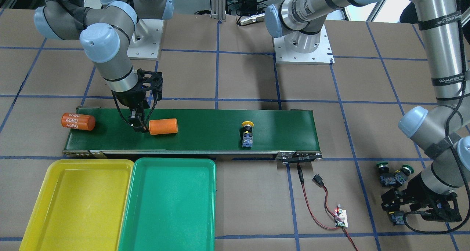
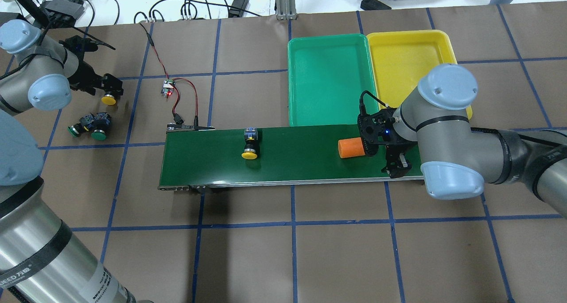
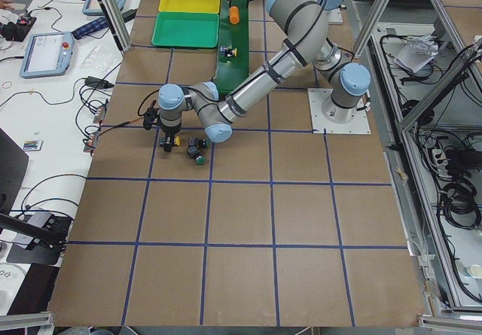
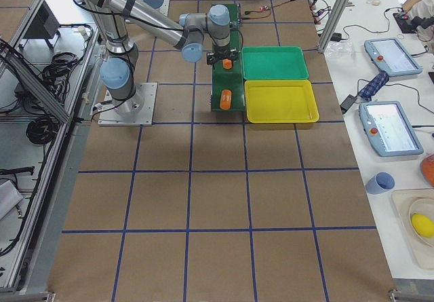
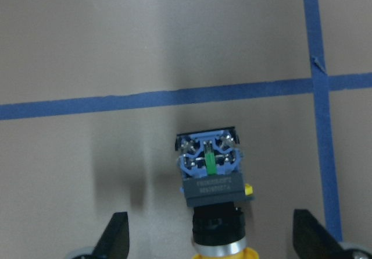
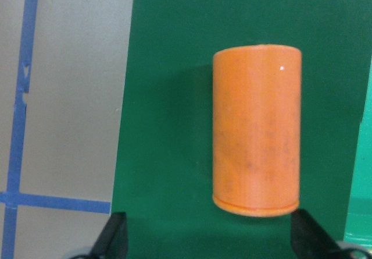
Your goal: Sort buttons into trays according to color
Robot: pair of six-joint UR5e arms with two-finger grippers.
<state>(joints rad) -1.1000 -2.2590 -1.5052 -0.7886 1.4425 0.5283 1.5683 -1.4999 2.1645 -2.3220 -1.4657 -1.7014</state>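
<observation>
Yellow-capped button (image 5: 210,177) lies on its side on the bare tabletop (image 1: 249,207), toward the robot's-left end. The left pincer (image 5: 210,244) is low over it with fingers spread wide either side, clear of the body, gripping nothing. Left arm is stretched out to that end, wrist bent down.

The second yellow button (image 1: 247,133) lies on the dark green conveyor belt (image 1: 205,130) mid-tabletop, cap toward the robot. Two green buttons (image 1: 384,173) (image 1: 403,173) lie side by side on the tabletop, bodies touching, just beside the left pincer on its robot side.

Count: 4 buttons, 2 yellow, 2 green.

Trays: 2, yellow tray (image 1: 80,207) and green tray (image 1: 169,207). They touch along their long sides, between the belt and the operators' edge toward the robot's-right end, with green nearer the middle.

Right arm reaches over the belt, wrist pointing down. The right pincer (image 6: 209,244) is wide open with nothing held, hovering at one orange cylinder (image 1: 163,126).

Orange cylinders: 2, both on the belt. The other cylinder (image 1: 78,122), marked 4680, is at the belt's robot's-right end.
</observation>
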